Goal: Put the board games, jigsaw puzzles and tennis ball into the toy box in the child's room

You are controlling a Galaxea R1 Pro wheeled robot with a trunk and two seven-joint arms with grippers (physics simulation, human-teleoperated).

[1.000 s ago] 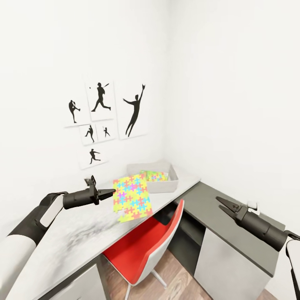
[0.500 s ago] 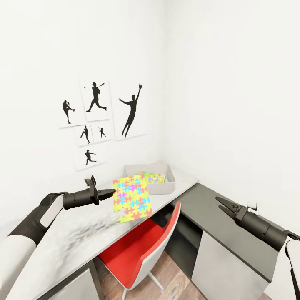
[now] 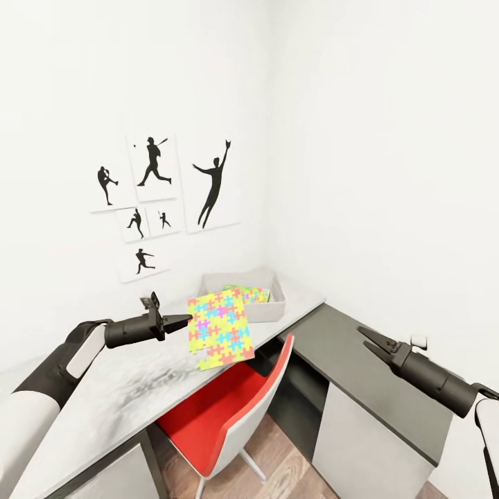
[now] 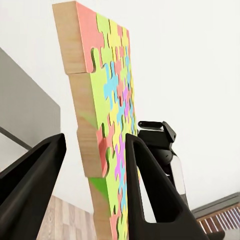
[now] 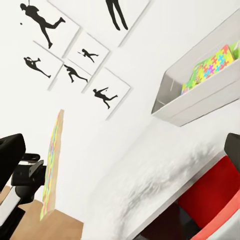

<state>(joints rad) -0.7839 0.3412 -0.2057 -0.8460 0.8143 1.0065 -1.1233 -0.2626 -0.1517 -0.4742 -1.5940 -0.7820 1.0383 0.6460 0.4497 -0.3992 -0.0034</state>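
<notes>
Left gripper (image 3: pixel 186 320) clamped on the edge of a jigsaw puzzle (image 3: pixel 220 330), holding it upright above the table (image 3: pixel 132 388), at about 9 o'clock of the head view's centre. Puzzle's bright face turned toward the camera, its lower edge hanging just over the table's front edge and the red chair (image 3: pixel 229 409). In the left wrist view, the puzzle (image 4: pixel 107 125) seen edge-on, wooden backing on one side, coloured pieces on the other, one black finger (image 4: pixel 35 185) on each face.

Toy box (image 3: pixel 274 310) at about 12 o'clock from the held puzzle, sitting on the table's far end in the room's corner, near but apart from the puzzle. Inside it, a second bright puzzle (image 3: pixel 249 294) lying tilted against the wall of the box. Same box (image 5: pixel 200 100) in the right wrist view with the coloured panel (image 5: pixel 210 67) in it.

Right gripper (image 3: pixel 366 336) at about 4 o'clock of the head view, hovering over the lower dark grey section of the table (image 3: pixel 360 374), well apart from the toy box. Jaws wide open, nothing between them.

On the white wall above the table, a cluster of black silhouette pictures of ball players (image 3: pixel 156 197), at about 11 o'clock from the box.
</notes>
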